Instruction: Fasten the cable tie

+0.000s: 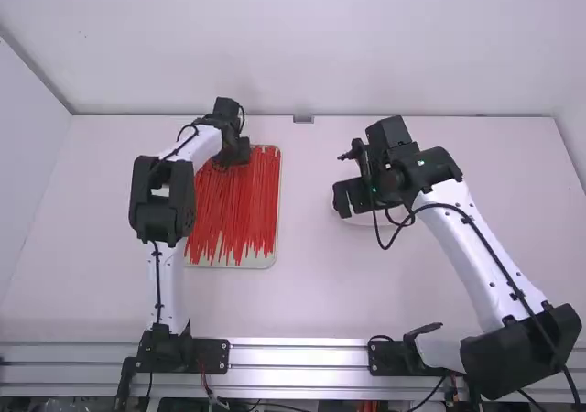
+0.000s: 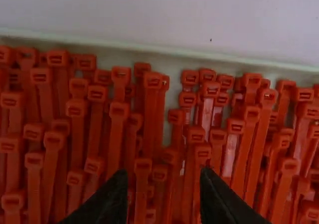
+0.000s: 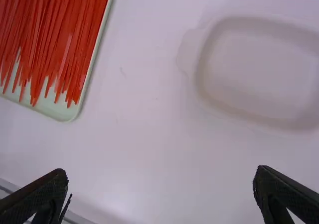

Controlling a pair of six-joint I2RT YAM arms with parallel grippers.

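Left hand (image 2: 163,173) hovers part-open, empty, over red plastic cable ties (image 2: 149,114) heaped on the pale flat tray (image 1: 267,262) at left, so it's the pick-up step, I'd say: drop, pinch just one, while right hand (image 3: 159,189) gapes empty.

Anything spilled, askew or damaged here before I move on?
Nothing stands out. The red cable ties lie bundled lengthwise on their tray, none spilled onto the table. The left gripper hangs open over the tie heads; the right gripper is open above the empty white dish.
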